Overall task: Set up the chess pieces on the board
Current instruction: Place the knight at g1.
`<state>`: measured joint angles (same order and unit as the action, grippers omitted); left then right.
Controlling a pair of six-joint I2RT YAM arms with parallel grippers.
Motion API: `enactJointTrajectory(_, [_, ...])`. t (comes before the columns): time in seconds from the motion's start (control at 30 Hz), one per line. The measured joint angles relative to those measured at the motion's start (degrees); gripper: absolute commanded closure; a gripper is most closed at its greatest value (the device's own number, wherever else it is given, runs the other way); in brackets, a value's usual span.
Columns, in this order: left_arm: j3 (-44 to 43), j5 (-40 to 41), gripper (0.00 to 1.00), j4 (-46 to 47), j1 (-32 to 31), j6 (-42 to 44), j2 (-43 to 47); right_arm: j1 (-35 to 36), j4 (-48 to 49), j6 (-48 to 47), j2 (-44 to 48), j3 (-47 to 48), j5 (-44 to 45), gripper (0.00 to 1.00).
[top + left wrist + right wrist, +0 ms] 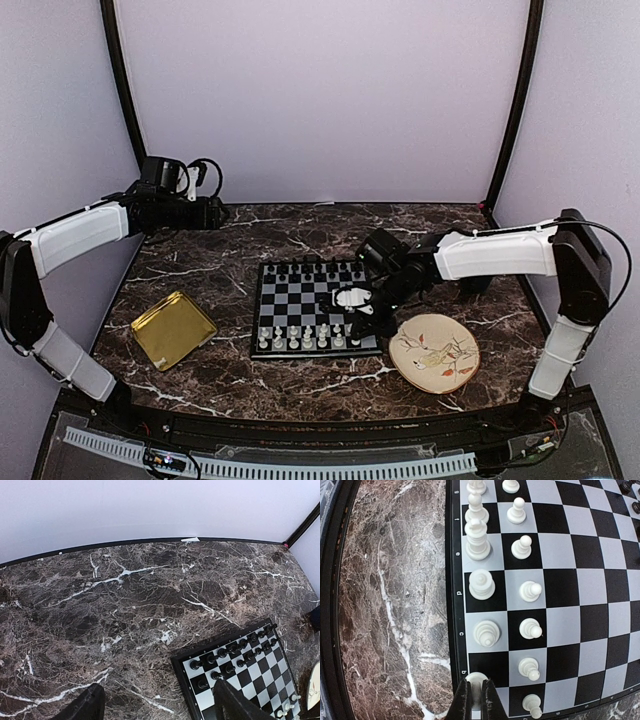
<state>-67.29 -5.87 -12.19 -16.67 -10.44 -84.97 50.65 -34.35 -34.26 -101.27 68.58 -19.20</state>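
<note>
The board (300, 290) lies mid-table. White chess pieces (300, 340) stand in two rows along its near edge; black chessmen (315, 266) line the far edge. My right gripper (362, 322) is over the board's near right corner. In the right wrist view it (476, 692) is shut on a white piece (477, 679) at the edge square by the letter b, beside the other white pieces (485, 632) on the board (570, 580). I cannot tell if the held piece touches the board. My left gripper (160, 707) is open and empty, over bare marble left of the board (255, 680).
A square gold tray (173, 328) lies at the near left. A patterned plate (434, 352) lies right of the board, close under my right arm. Black chessmen (230, 655) show in the left wrist view. Walls close the table at the back and sides.
</note>
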Motion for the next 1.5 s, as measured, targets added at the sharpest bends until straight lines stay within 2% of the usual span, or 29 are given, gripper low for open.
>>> enactJointTrajectory(0.63, [0.00,-1.14,0.23,-0.04,0.00,-0.02,0.00,0.26,1.90,0.04,-2.69,-0.09,1.20,0.92])
enactJointTrajectory(1.2, [0.00,-1.38,0.24,-0.11,0.00,0.00,-0.24,0.31,1.22,0.26,-3.08,0.22,2.40,0.78])
enactJointTrajectory(1.37, [-0.94,0.42,0.39,-3.30,0.00,-0.94,-1.27,0.31,-0.70,0.28,-1.64,1.49,2.71,0.76])
enactJointTrajectory(1.5, [-3.04,1.92,0.42,-8.87,0.00,-3.32,-2.32,-0.02,-1.49,0.28,2.43,2.27,2.80,0.75])
